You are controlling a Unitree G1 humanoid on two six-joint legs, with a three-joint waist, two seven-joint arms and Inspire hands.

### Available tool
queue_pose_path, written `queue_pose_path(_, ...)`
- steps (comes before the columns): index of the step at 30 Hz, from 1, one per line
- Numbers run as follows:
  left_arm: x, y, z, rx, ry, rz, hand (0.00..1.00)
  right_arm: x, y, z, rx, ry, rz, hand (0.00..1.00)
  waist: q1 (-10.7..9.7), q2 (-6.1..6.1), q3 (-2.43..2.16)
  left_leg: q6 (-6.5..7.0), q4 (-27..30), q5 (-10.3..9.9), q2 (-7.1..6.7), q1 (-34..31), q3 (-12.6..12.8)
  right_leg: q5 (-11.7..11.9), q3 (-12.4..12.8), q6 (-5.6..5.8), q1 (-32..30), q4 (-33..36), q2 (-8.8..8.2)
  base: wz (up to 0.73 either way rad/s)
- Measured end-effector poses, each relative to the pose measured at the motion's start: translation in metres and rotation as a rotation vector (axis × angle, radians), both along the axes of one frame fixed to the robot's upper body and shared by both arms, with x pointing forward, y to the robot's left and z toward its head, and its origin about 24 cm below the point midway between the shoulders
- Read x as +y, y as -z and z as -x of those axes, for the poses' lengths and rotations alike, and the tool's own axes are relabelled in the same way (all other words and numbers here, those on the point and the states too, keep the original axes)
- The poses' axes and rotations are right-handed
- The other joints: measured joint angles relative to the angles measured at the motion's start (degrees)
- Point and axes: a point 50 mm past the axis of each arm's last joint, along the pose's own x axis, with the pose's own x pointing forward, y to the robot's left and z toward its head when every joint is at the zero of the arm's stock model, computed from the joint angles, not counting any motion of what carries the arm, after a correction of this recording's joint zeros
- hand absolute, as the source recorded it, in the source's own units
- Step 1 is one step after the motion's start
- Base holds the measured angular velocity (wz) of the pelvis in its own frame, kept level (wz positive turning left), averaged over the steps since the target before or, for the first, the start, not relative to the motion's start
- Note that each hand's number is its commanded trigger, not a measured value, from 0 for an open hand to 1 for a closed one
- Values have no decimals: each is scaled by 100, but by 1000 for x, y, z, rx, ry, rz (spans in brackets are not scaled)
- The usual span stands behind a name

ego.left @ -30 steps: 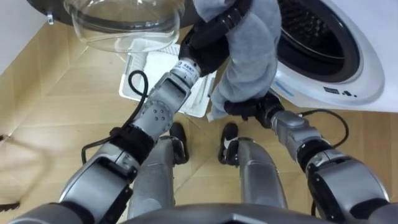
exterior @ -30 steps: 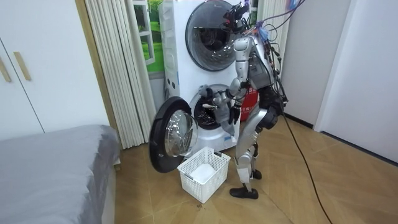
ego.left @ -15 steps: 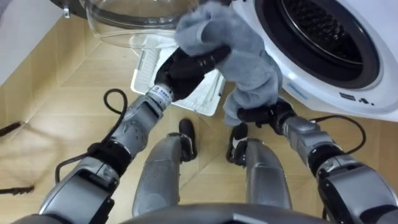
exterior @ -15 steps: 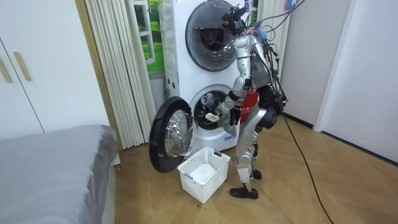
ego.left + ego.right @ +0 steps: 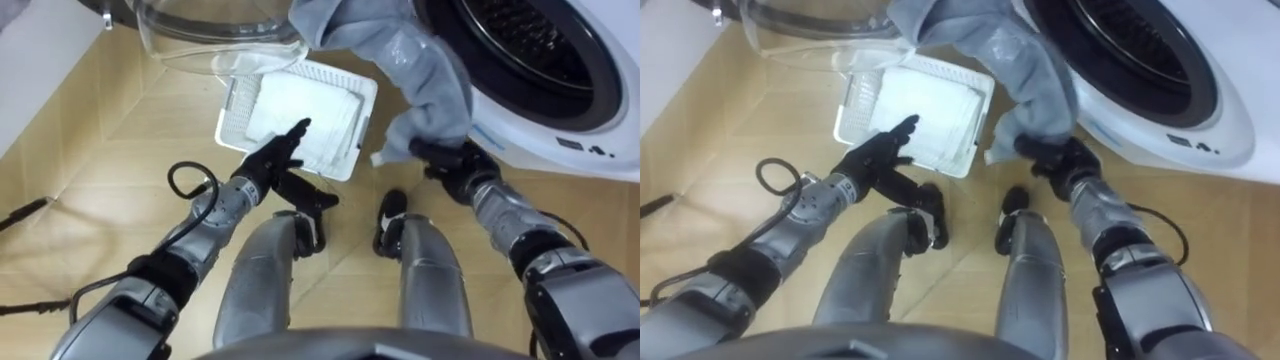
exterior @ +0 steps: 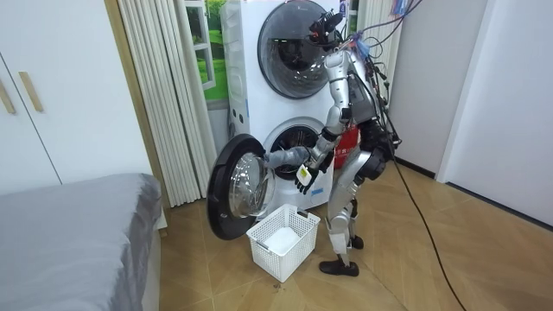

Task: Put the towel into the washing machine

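A humanoid robot stands at the open mouth of a white front-loading washing machine (image 5: 600, 110), feet just beside a white plastic mesh laundry basket (image 5: 233, 105) on the wooden floor (image 5: 90, 160). The grey terry towel (image 5: 405, 60) is not yet inside. It hangs as a long fold across the left edge of the opening, between the round glass door (image 5: 200, 40) swung wide and the dark perforated drum (image 5: 520, 40). Its lower end is gathered in the right hand (image 5: 445, 158), whose fingers are clenched round the cloth just below the machine's rim, a hold that seems meant to feed the trailing end upward and in. The left hand (image 5: 272, 162) hovers over the basket with its fingers released and straight, holding nothing. In the basket lies something flat and white (image 5: 305, 115), cloth or liner, hard to tell which. The drum, as far as it shows, looks empty.
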Motion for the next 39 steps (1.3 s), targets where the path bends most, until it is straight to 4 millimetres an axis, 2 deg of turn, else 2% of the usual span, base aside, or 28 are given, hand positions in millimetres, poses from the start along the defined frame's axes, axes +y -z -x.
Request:
queue_pose_path(4,-1,1,0,-7,9,-23,0,-11,-6,-5,-30,175,-106,100,-116,-17,-5,16,110,-9,-5,-4,48,-64,41,-22,-75,194,-73,0)
queue_pose_path(8,3,5,4,6,7,-68,0,-18,-17,-15,-68,251,-144,100,-267,-42,-10,50,159,11,-8,-2,70,-78,65,-33,-98,301,-100,1)
queue_pose_path(12,5,10,11,27,-10,-76,0,-19,-24,-23,-94,309,-200,100,-387,-173,-65,62,154,18,-1,-4,72,-73,91,-46,-117,345,-87,0)
queue_pose_path(16,8,15,14,47,-15,-93,0,-24,-28,-26,-98,379,-239,100,-543,-272,-63,74,150,20,-5,1,87,-62,98,-37,-117,347,-96,0)
queue_pose_path(19,12,15,14,50,-19,-107,0,-33,-35,-28,-105,447,-240,100,-580,-342,-62,90,171,10,-4,-81,143,-63,111,-37,-231,399,-123,-2)
queue_pose_path(23,10,15,13,53,-23,-124,0,-37,-44,-35,-102,494,-237,100,-617,-357,-57,103,205,16,-11,-206,149,-63,98,-36,-351,422,-148,5)
queue_pose_path(26,8,15,13,55,-19,-120,0,-38,-46,-37,-90,525,-240,100,-644,-365,-57,114,206,20,-81,-229,151,-94,131,1,-413,490,-210,7)
queue_pose_path(39,1,16,12,63,27,-177,0,-41,-49,-39,-73,728,-461,100,-661,-395,-39,245,209,-36,-217,-325,138,-176,169,130,-495,588,-322,4)
